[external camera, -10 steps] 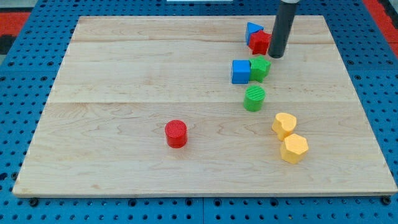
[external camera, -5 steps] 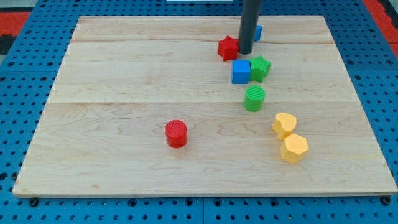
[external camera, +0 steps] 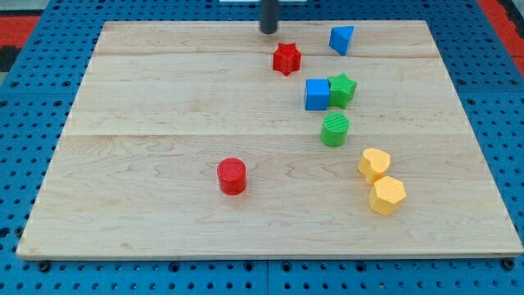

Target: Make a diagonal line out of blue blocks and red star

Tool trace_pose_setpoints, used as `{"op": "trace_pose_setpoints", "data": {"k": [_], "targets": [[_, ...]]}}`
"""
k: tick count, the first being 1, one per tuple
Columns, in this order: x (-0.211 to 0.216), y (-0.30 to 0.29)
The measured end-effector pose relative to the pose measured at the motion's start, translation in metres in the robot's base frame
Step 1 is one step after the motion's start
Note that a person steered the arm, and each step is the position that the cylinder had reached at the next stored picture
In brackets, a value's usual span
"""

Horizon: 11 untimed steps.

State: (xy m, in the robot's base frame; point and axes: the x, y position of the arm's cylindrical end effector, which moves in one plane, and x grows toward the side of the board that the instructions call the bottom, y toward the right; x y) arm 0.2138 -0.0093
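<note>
No pincer on this rig, just a rod, so nothing to release or clench. Touching no block.

My tip [external camera: 268, 31]: at the view's top, on the far strip of the board [external camera: 147, 205], left of the task blocks.

Red star [external camera: 286, 59]: just down and to the view's right of my tip, near but apart. Nearest task block by far.

Blue triangular block [external camera: 341, 38]: well to the view's right of my tip, about level with it, near the board's top edge. Standing alone.

Blue cube [external camera: 317, 94]: further down and right, beyond the red star, touching the green star [external camera: 342, 88] on its right side.

Key relation: tip, red star and blue cube falling roughly on one slant running from the view's top left to lower right. Blue triangular block off that slant, up and to the right, so no diagonal yet. Task judged early to midway.

Likely next: either shoving the red star along that slant, or going round to bring the blue triangular block into line. Pushing from the present side would send the red star toward the blue cube.

Risk: green star riding along if the blue cube gets nudged.

Out of play: green cylinder [external camera: 334, 129], red cylinder [external camera: 232, 176], two yellow blocks [external camera: 374, 164] [external camera: 387, 196] touching each other at lower right.
</note>
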Motion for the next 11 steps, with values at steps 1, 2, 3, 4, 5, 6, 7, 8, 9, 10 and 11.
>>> {"op": "trace_pose_setpoints", "data": {"k": [1, 2, 3, 4, 5, 6, 7, 8, 9, 10, 11], "targets": [[0.048, 0.017], [0.083, 0.022], [0.090, 0.059], [0.094, 0.027], [0.111, 0.081], [0.126, 0.154], [0.158, 0.150], [0.174, 0.118], [0.158, 0.061], [0.165, 0.104], [0.141, 0.151]]}}
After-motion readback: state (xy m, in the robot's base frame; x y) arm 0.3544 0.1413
